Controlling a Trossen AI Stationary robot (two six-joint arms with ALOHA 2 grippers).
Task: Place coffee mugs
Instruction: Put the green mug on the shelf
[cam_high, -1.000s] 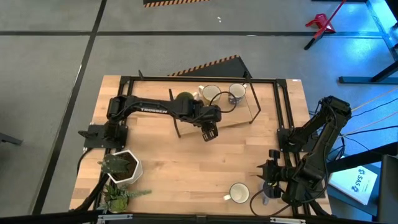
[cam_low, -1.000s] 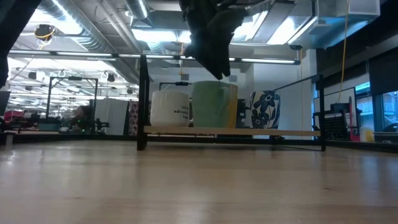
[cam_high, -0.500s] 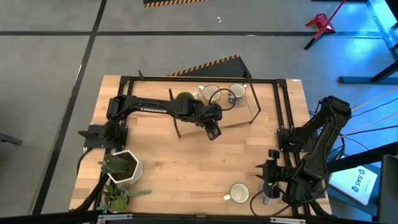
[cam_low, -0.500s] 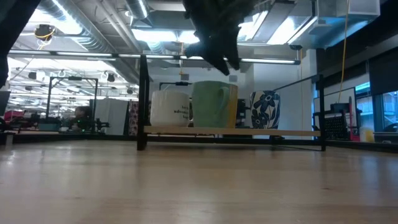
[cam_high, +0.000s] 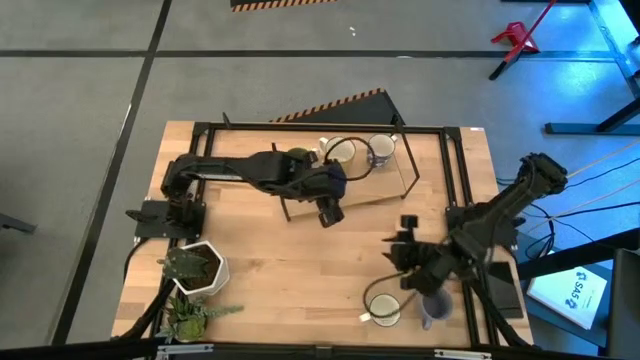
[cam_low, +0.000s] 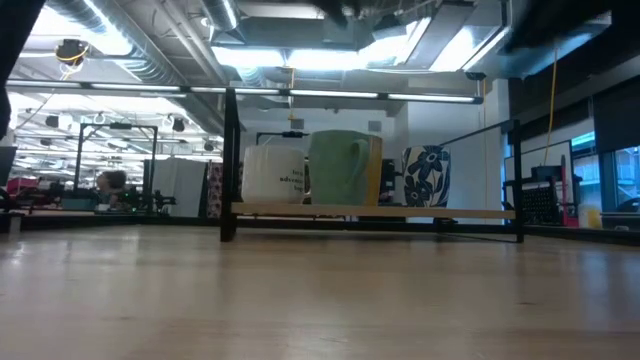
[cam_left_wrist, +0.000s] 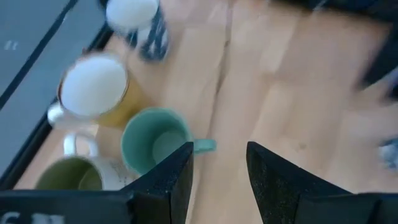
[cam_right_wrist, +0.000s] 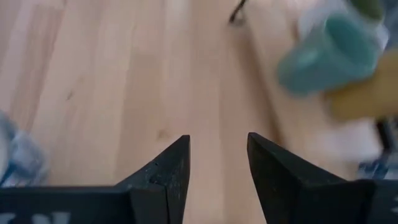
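Several mugs stand together on a low black-framed wooden shelf at the table's far side. The left wrist view shows a teal-green mug (cam_left_wrist: 154, 140), a cream mug (cam_left_wrist: 93, 88), a blue-patterned mug (cam_left_wrist: 142, 22) and an olive mug (cam_left_wrist: 67, 175). In the low view a white mug (cam_low: 272, 172), a green mug (cam_low: 345, 168) and the patterned mug (cam_low: 427, 176) stand upright on the shelf board. A cream mug (cam_high: 383, 309) and a lavender mug (cam_high: 435, 308) stand near the table's near edge. My left gripper (cam_high: 328, 214) (cam_left_wrist: 217, 152) hovers open beside the shelf. My right gripper (cam_high: 398, 250) (cam_right_wrist: 217, 146) is open over bare table, just beyond the cream mug.
The shelf's black frame (cam_high: 405, 165) and a taller black frame (cam_high: 455, 170) border the far and right sides. A white hexagonal plant pot (cam_high: 198, 268) sits at the near left. Bare wood (cam_high: 290, 270) lies between the pot and the near mugs.
My right arm has swung from the table's near right corner toward the middle, bringing its gripper above the table by the cream mug. My left gripper has risen out of the low view and drifted slightly toward the left edge.
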